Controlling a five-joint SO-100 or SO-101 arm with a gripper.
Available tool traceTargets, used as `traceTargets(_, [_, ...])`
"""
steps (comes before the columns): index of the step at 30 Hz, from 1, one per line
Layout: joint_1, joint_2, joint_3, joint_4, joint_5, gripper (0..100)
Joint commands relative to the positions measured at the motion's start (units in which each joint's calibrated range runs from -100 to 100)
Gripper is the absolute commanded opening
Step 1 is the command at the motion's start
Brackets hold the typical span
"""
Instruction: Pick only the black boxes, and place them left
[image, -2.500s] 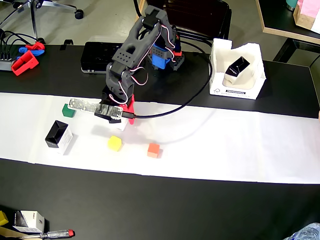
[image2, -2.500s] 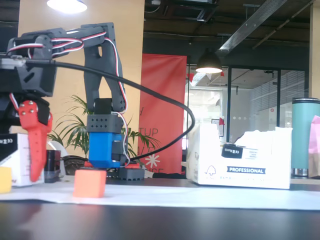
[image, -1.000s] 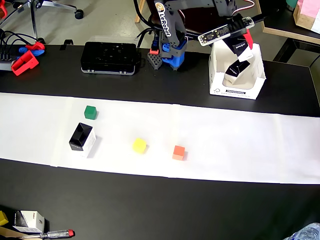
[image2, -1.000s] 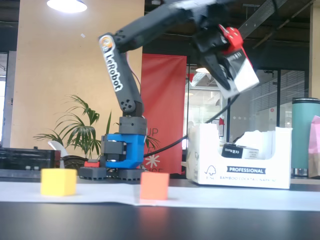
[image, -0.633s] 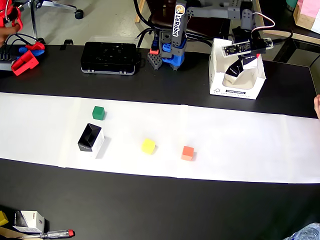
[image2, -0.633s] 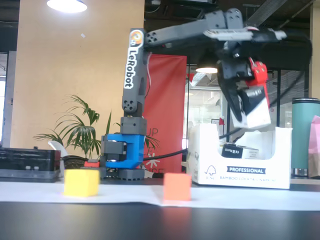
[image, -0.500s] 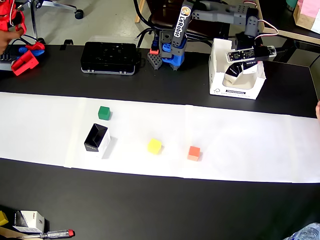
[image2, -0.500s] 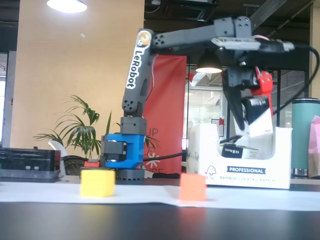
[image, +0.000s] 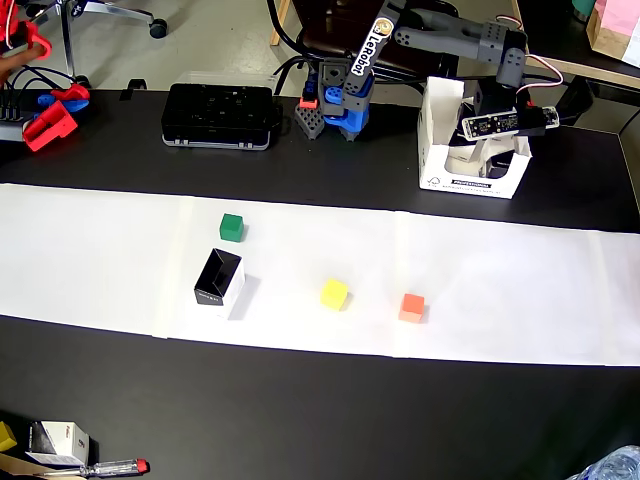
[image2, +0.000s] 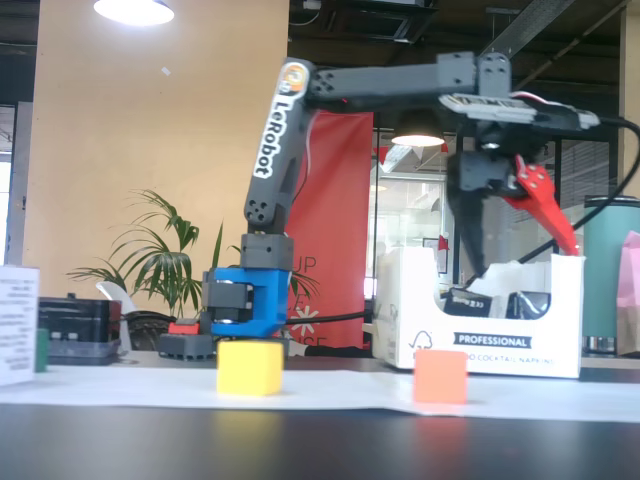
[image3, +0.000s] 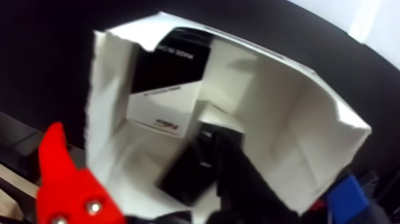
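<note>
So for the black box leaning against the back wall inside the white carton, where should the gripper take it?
From above, a judgement: the white carton is open only at the top. That black box stands nearly upright against the wall, so pinch its upper end across the thin sides. The gripper, open, hangs over the carton.

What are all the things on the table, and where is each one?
Black cardboard box: one out, left on the white paper strip; more inside the carton.
Green cube: one, behind that box.
Yellow cube: one, middle of the strip.
Orange cube: one, right of the yellow one.
Large white open-topped carton: one, back right.
Black case: one, back left.
Arm's tool: one, black and red, open, reaching into the carton.
</note>
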Motion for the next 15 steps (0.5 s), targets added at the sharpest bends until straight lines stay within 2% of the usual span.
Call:
traceTargets(1, [4.72, -21.07, 9.62, -0.39, 4.83, 48])
traceTargets(4, [13.38, -33.32, 19.37, -0.39, 9.88, 48])
traceTargets(10, [39.19, -51.02, 27.53, -0.39, 22.62, 48])
traceTargets(15, [58.94, -50.86, 26.73, -0.39, 26.09, 48])
